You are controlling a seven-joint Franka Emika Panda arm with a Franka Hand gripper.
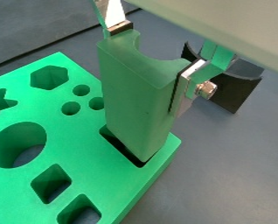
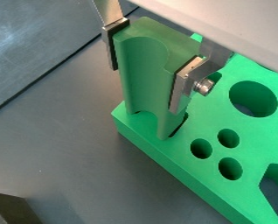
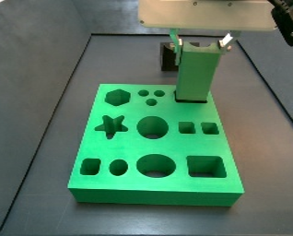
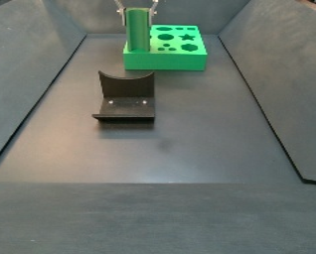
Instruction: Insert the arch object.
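Observation:
The arch object (image 1: pixel 135 105) is a tall bright-green prism with a curved notch in its upper end. It stands upright with its lower end just over a slot at the corner of the green holed board (image 1: pixel 89 144). My gripper (image 1: pixel 156 59) is shut on the arch's upper part, one silver finger on each side. Both wrist views show this grip, with the board to the left of the arch (image 2: pixel 148 83) in the first and to the right in the second. In the side views the arch (image 3: pixel 194 74) (image 4: pixel 137 25) is under the gripper, at the board's (image 3: pixel 124 147) (image 4: pixel 174 62) far edge in one and at its near edge in the other.
The board has several other shaped holes: star, hexagon, circles, squares. The dark fixture (image 4: pixel 123 96) stands on the dark floor beside the board, and it also shows just behind the arch (image 1: pixel 229 87) (image 3: pixel 169 53). Raised walls edge the work area.

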